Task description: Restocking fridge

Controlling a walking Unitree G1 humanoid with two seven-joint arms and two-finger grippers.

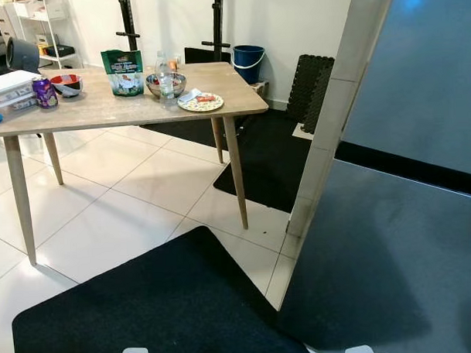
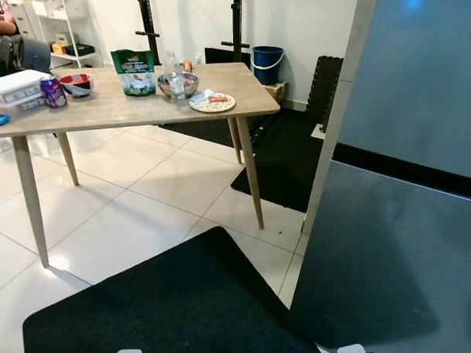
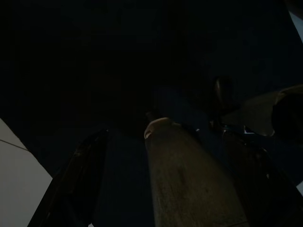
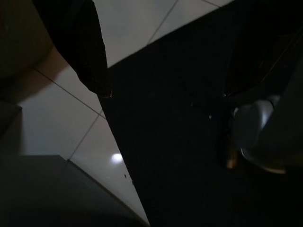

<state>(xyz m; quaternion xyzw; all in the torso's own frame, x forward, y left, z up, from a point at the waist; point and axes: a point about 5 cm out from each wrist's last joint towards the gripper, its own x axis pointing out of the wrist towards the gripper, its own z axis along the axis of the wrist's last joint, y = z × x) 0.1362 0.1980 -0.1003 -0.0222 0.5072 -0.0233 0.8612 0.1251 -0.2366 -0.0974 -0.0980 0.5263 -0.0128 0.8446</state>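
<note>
Groceries sit on the desk point(image 1: 102, 110) ahead and to the robot's left: green snack bag point(image 1: 123, 72), water bottle point(image 1: 165, 80), purple can point(image 1: 44, 92); the fridge point(image 1: 407, 217) stands at its right. Left end effector point(image 3: 156, 189) and right end effector point(image 4: 161, 61) hang low over the black mat point(image 1: 163, 311), both spread open holding nothing, so the left arm looks nearer.

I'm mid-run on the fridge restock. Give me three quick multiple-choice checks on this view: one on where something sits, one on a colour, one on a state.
1. Where is the patterned plate?
A. On the table near its corner closest to the fridge
B. On the black floor mat
C. Inside the blue bucket

2. What colour is the bucket by the wall?
A. Red
B. Blue
C. White

3. How does the green snack bag stand?
A. Lying flat
B. Upright on the table
C. Fallen on the floor

Answers: 1 A, the plate lies on the wooden table by the corner nearest the grey fridge. 2 B, the bucket is plainly blue. 3 B, the bag stands upright beside the water bottle.
</note>
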